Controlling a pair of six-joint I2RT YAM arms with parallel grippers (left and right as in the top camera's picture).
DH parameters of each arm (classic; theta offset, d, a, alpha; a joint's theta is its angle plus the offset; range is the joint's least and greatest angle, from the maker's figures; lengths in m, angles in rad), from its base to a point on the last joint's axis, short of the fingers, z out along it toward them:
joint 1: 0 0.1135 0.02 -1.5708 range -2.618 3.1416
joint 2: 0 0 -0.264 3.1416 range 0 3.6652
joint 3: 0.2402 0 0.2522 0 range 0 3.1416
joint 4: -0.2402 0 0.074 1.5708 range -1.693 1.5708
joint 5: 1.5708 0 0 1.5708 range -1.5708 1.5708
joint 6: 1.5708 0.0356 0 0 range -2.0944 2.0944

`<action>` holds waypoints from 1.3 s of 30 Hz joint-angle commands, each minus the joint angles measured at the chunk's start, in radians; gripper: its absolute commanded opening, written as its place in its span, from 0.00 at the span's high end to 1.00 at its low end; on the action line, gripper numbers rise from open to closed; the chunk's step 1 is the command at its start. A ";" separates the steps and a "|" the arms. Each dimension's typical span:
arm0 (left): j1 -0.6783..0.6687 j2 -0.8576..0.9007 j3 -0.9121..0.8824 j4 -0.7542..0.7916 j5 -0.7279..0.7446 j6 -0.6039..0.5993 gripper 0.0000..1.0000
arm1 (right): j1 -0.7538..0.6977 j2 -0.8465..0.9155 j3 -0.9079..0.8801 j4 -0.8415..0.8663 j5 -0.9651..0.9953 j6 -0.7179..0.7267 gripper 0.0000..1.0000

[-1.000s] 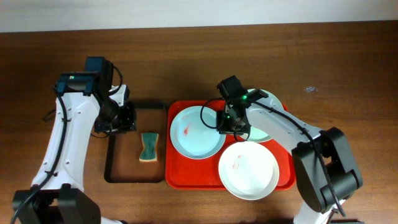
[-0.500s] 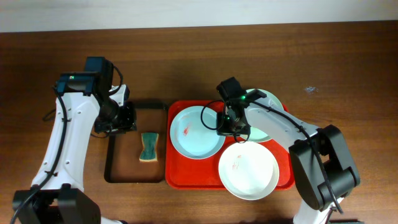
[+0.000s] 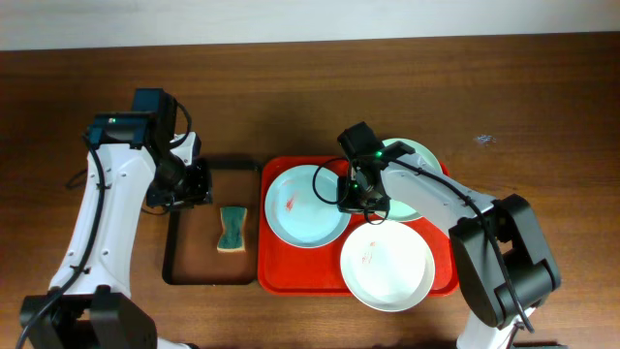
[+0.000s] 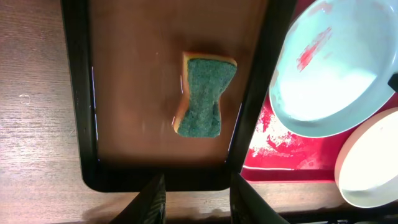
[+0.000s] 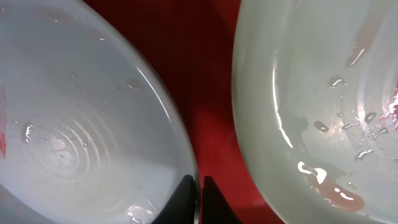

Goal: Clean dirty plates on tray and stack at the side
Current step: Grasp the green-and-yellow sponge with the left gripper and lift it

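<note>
The red tray [image 3: 291, 269] holds three plates. A light blue plate [image 3: 300, 208] with a red smear lies at its left, a white plate [image 3: 387, 267] with a small smear at the front, and a pale mint plate [image 3: 418, 160] at the back right. My right gripper [image 3: 347, 196] is shut on the right rim of the light blue plate. In the right wrist view its fingertips [image 5: 198, 199] straddle that plate's rim [image 5: 81, 124], beside the mint plate [image 5: 323, 93], which has red residue. My left gripper [image 3: 189, 184] is open and empty over the brown tray's end [image 4: 198, 208].
A black-rimmed brown tray [image 3: 194, 257] stands left of the red tray with a green-and-yellow sponge [image 3: 232, 229] in it. The sponge [image 4: 205, 94] lies ahead of the left fingers. Bare wooden table surrounds both trays.
</note>
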 commanded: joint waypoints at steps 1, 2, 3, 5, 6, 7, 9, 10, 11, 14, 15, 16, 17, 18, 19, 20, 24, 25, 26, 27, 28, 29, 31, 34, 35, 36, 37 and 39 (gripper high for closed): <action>-0.001 0.011 -0.029 0.014 -0.011 -0.006 0.68 | 0.010 0.016 -0.007 -0.003 0.002 0.005 0.92; -0.001 0.011 -0.043 0.022 -0.011 -0.006 0.68 | 0.010 0.016 -0.007 -0.002 0.002 0.005 0.92; -0.001 0.011 -0.063 0.037 -0.010 -0.006 0.68 | 0.010 0.016 -0.007 -0.002 0.002 0.005 0.92; -0.008 0.011 -0.128 0.079 0.002 -0.006 0.67 | 0.010 0.016 -0.007 0.002 0.003 0.005 0.92; -0.032 0.011 -0.172 0.124 0.001 -0.006 0.66 | 0.010 0.016 -0.007 0.005 0.003 0.005 0.90; -0.059 0.011 -0.201 0.166 0.000 -0.006 0.65 | 0.010 0.016 -0.007 0.005 0.003 0.005 0.89; -0.123 0.011 -0.244 0.264 -0.006 -0.006 0.66 | 0.010 0.016 -0.007 0.005 0.003 0.005 0.89; -0.143 0.011 -0.250 0.290 -0.021 -0.006 0.69 | 0.010 0.016 -0.007 0.005 0.002 0.005 0.88; -0.158 0.011 -0.250 0.303 -0.045 -0.006 0.69 | 0.010 0.016 -0.007 0.005 0.003 0.005 0.88; -0.167 0.011 -0.253 0.306 -0.063 -0.006 0.72 | 0.010 0.016 -0.007 0.005 0.003 0.005 0.88; -0.167 0.011 -0.264 0.308 -0.063 -0.006 0.71 | 0.010 0.016 -0.007 0.005 0.003 0.005 0.88; -0.167 0.011 -0.274 0.313 -0.063 -0.006 0.67 | 0.010 0.016 -0.007 0.005 0.003 0.005 0.87; -0.167 0.011 -0.288 0.317 -0.062 -0.006 0.64 | 0.010 0.016 -0.007 0.005 0.003 0.005 0.87; -0.167 0.011 -0.307 0.329 -0.063 -0.006 0.67 | 0.010 0.016 -0.007 0.005 0.003 0.005 0.87; -0.167 0.011 -0.329 0.359 -0.063 -0.006 0.66 | 0.010 0.016 -0.007 0.005 0.003 0.005 0.87; -0.167 0.011 -0.363 0.401 -0.063 -0.006 0.64 | 0.010 0.016 -0.007 0.005 0.003 0.005 0.87; -0.167 0.011 -0.458 0.527 -0.064 -0.006 0.63 | 0.010 0.016 -0.007 0.005 0.003 0.005 0.87; -0.167 0.011 -0.476 0.554 -0.063 -0.006 0.64 | 0.010 0.016 -0.007 0.005 0.003 0.005 0.87; -0.167 0.011 -0.490 0.569 -0.066 -0.006 0.66 | 0.010 0.016 -0.007 0.005 0.003 0.005 0.87; -0.167 0.011 -0.502 0.578 -0.094 -0.006 0.68 | 0.010 0.016 -0.007 0.005 0.003 0.005 0.87; -0.167 0.011 -0.507 0.578 -0.127 -0.006 0.68 | 0.010 0.016 -0.007 0.005 0.003 0.005 0.87; -0.167 0.011 -0.508 0.579 -0.130 -0.006 0.69 | 0.010 0.016 -0.007 0.005 0.003 0.005 0.87; -0.167 0.011 -0.508 0.592 -0.130 -0.006 0.73 | 0.010 0.016 -0.007 0.005 0.003 0.005 0.87; -0.167 0.011 -0.526 0.600 -0.105 -0.006 0.73 | 0.010 0.016 -0.007 0.005 0.003 0.005 0.87; -0.172 0.013 -0.534 0.605 -0.091 -0.006 0.73 | 0.010 0.016 -0.007 0.005 0.003 0.005 0.87; -0.175 0.013 -0.541 0.607 -0.097 -0.006 0.73 | 0.010 0.016 -0.007 0.005 0.003 0.005 0.87; -0.175 0.013 -0.542 0.607 -0.097 -0.006 0.74 | 0.010 0.016 -0.007 0.005 0.003 0.005 0.87; -0.175 0.014 -0.544 0.607 -0.097 -0.006 0.76 | 0.010 0.016 -0.007 0.005 0.003 0.005 0.87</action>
